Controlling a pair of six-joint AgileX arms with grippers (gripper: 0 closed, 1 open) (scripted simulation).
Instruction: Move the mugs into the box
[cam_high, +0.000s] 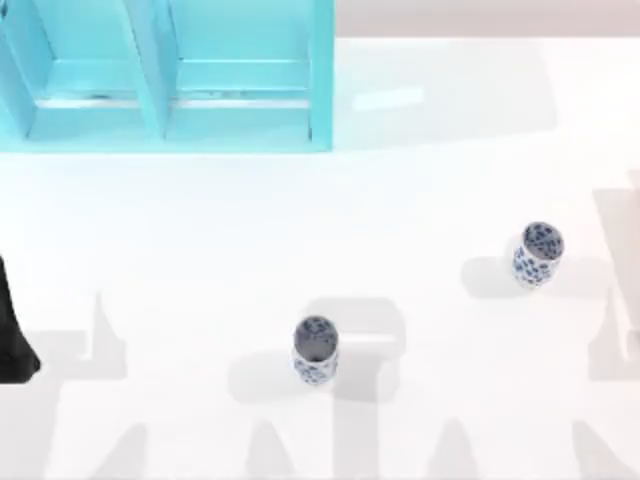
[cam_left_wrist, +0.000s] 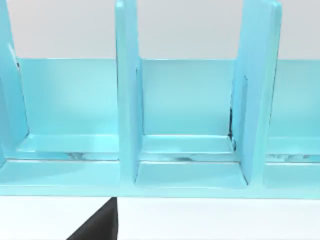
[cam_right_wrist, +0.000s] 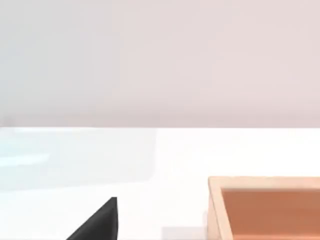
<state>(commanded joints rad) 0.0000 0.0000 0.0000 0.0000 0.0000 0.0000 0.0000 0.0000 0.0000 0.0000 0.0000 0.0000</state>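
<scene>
Both mugs stood upright on the table (cam_high: 200, 230), one lower centre (cam_high: 315, 350), one right (cam_high: 538, 253). Left arm (cam_high: 14, 330) sat far left. Pincer states: cannot tell.

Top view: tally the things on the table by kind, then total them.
Patterned mugs: 2, one near the middle and one toward the right
Turquoise compartment racks: 1
Wooden boxes: 1
Total: 4
</scene>
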